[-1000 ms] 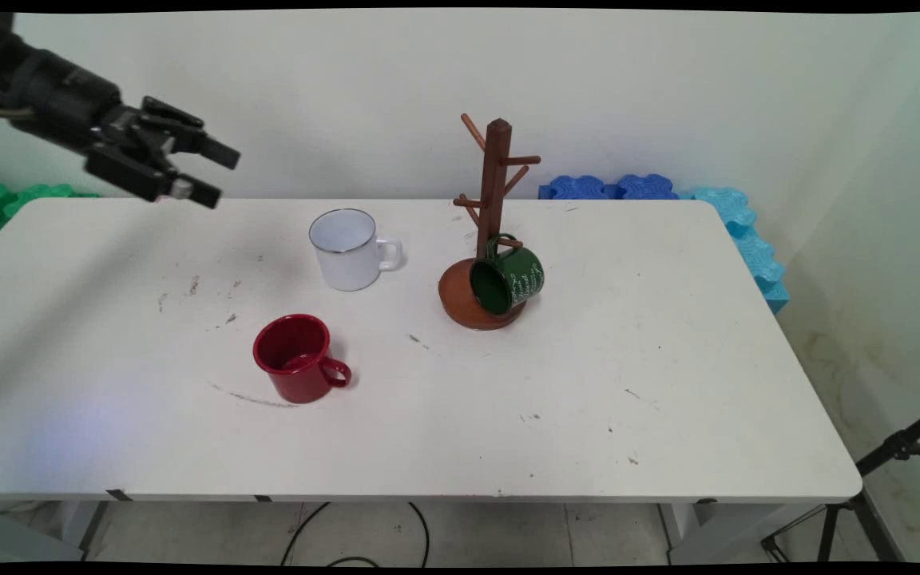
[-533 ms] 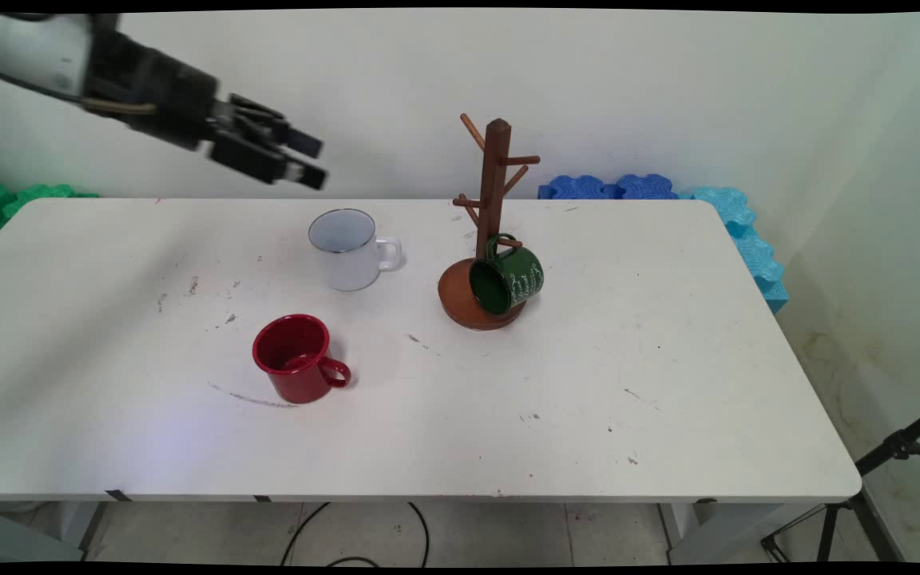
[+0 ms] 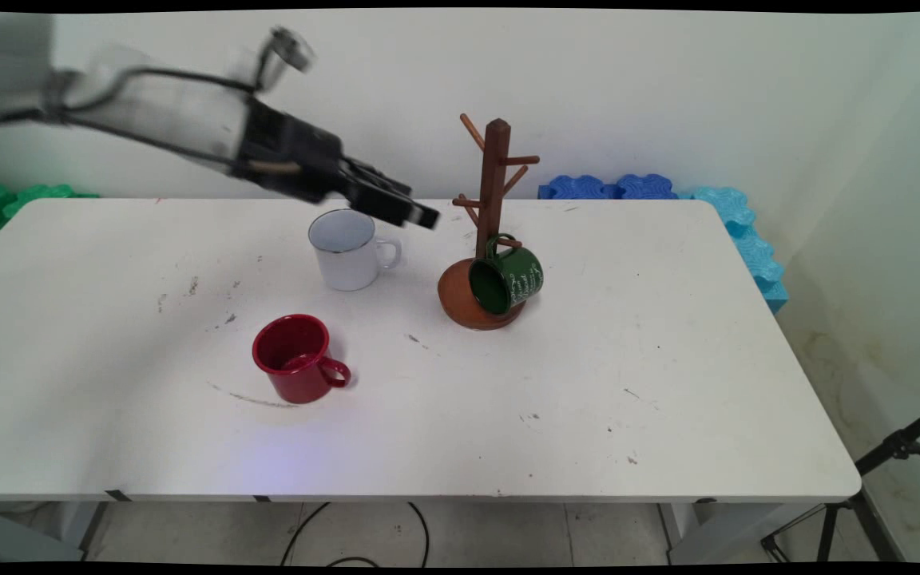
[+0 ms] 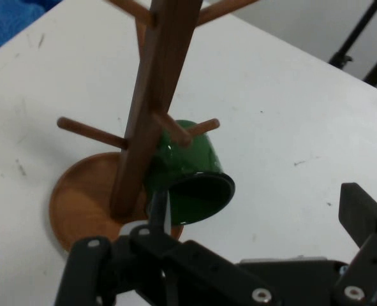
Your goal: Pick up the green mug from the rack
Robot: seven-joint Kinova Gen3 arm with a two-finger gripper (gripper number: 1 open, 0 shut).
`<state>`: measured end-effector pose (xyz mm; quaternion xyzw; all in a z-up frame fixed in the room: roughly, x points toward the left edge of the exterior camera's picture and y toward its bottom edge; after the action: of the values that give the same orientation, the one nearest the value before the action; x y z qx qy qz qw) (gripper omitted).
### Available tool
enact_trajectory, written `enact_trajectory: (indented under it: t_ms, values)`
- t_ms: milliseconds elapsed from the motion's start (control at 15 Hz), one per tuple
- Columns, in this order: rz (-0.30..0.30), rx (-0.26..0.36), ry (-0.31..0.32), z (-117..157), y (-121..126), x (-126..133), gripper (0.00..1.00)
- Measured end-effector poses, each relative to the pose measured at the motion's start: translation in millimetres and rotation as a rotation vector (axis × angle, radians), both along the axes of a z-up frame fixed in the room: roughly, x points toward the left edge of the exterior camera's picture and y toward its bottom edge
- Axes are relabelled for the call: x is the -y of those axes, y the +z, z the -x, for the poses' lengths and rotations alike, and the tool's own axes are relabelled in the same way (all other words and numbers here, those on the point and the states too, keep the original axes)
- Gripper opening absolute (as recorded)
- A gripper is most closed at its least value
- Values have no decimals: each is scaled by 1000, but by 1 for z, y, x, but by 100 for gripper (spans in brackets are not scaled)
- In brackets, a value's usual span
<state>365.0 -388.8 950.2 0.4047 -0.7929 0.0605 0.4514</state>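
Note:
My gripper [image 3: 418,206] hangs open and empty above the table's far side, just past the rim of a white enamel mug [image 3: 346,249] and left of a wooden mug tree [image 3: 495,184]. A green mug [image 3: 508,275] hangs tilted by its handle on a low peg of the tree, mouth toward the camera, over the round base. In the hand view the tree [image 4: 153,102] and the green mug [image 4: 191,169] fill the middle, straight ahead of the fingers [image 4: 362,207]. A red mug [image 3: 296,358] stands upright nearer the front, left of centre.
Blue foam blocks [image 3: 612,187] and cyan ones [image 3: 747,239] lie behind and beside the table's far right corner. Green foam [image 3: 5,200] sits at the far left. A black tripod [image 3: 891,455] stands off the right front corner.
The arm has swung from the upper left to the right and downward, bringing the gripper over the white mug and close to the mug tree. The mugs and tree have not moved.

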Motion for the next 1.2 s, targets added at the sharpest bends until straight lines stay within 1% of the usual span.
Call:
enact_trajectory:
  t_ms: [67,200,333,667,867,1200]
  values:
    - [-8,1,15,7,-7,0,100]
    - [-31,6,56,28,-29,-2,100]
    - [-50,13,83,49,-52,-6,100]
    - [-64,8,107,85,-97,-12,100]
    - [-59,-2,113,96,-113,-7,100]
    - [-31,-30,139,101,-126,12,100]
